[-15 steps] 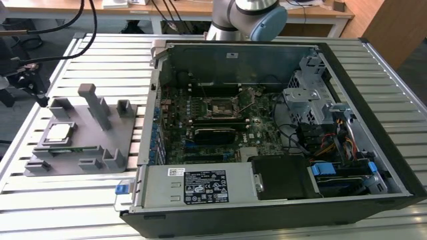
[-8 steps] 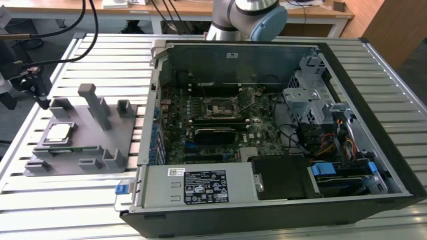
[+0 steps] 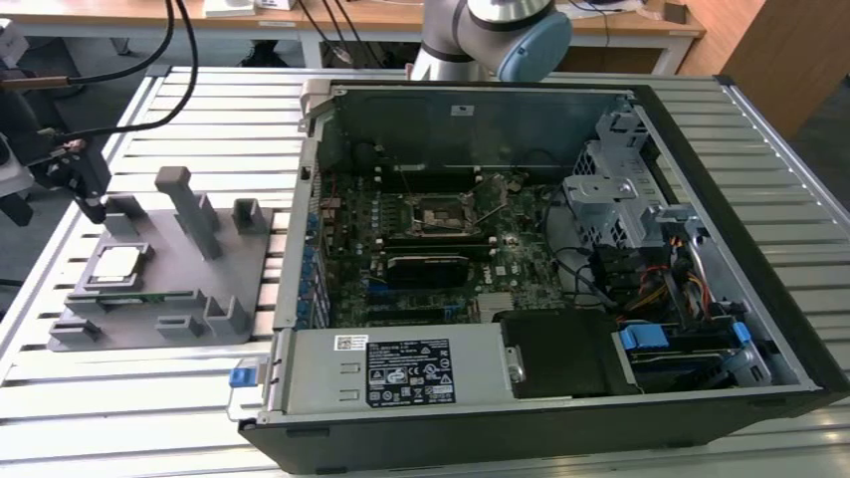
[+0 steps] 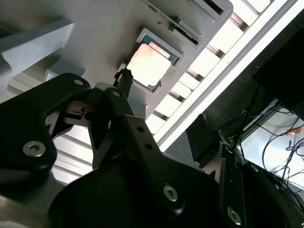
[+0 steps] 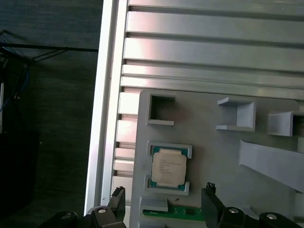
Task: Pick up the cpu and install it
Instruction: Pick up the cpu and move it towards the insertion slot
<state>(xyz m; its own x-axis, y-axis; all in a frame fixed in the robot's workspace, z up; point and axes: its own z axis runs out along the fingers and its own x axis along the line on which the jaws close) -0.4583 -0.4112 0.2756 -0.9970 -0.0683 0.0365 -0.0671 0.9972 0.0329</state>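
The cpu [image 3: 117, 262] is a flat square chip with a silver top, lying in a pocket of the grey fixture [image 3: 199, 274] on the exterior view's left. My black gripper [image 3: 91, 204] hangs just above the fixture, a little beyond the cpu and apart from it. In the first wrist view the cpu [image 5: 168, 167] sits in its pale-rimmed pocket, and my gripper [image 5: 164, 194] is open, its two fingers spread wider than the chip. The second wrist view shows the cpu [image 4: 149, 64] past one fingertip [image 4: 124, 76]. The black-framed socket [image 3: 439, 214] sits mid-motherboard inside the open case.
A green memory stick [image 3: 133, 296] lies in a slot beside the cpu. Grey posts [image 3: 186, 204] rise from the fixture close to my gripper. The open computer case [image 3: 558, 398] stands on the slatted metal table [image 3: 199, 110]. The arm's base [image 3: 492, 40] is behind the case.
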